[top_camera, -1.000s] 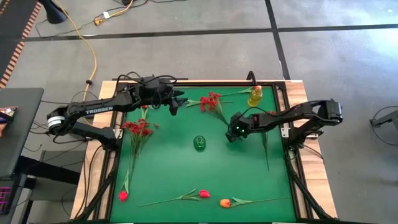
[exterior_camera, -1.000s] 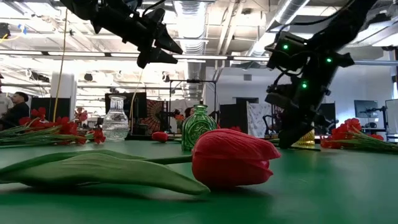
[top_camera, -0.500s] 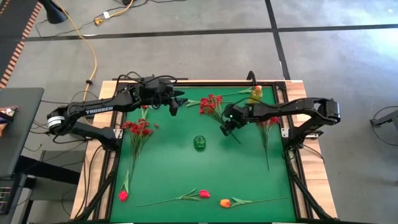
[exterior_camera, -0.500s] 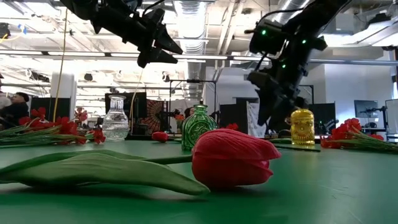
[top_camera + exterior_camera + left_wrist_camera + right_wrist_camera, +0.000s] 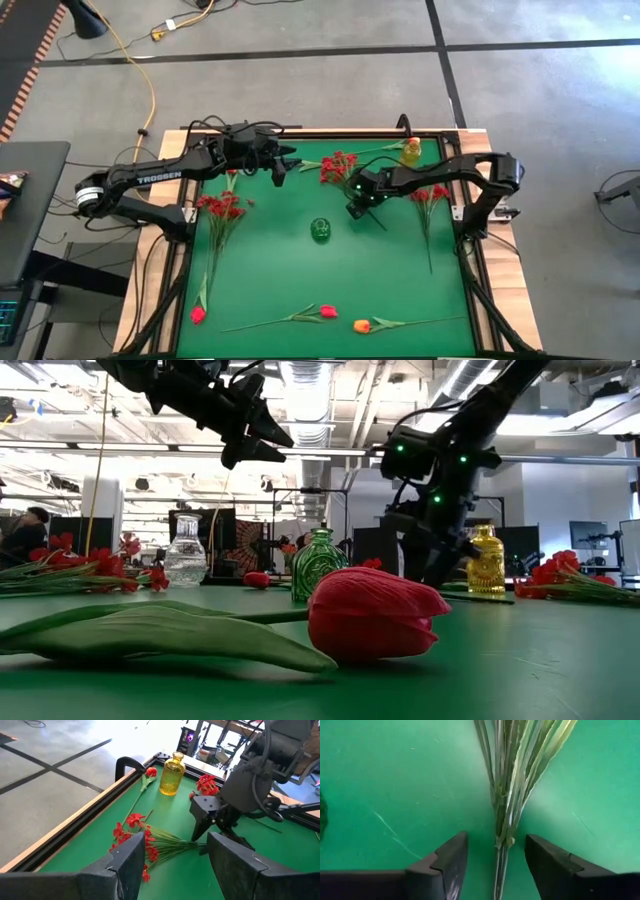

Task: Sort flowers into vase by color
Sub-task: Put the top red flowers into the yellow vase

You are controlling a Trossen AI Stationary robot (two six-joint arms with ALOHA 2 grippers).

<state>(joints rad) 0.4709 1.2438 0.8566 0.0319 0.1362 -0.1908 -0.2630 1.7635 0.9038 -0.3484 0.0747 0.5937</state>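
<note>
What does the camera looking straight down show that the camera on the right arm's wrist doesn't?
Only the overhead view shows the whole green table, the left gripper hovering open near the far edge, the green vase, the yellow vase, and the tulips along the near edge. Only the right wrist view shows the right gripper's open fingers straddling a bundle of green stems close above the cloth. Both show the right gripper over that red spray's stems.

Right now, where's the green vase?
High view: green vase near table centre, just left of the right gripper, below the red spray.
</note>
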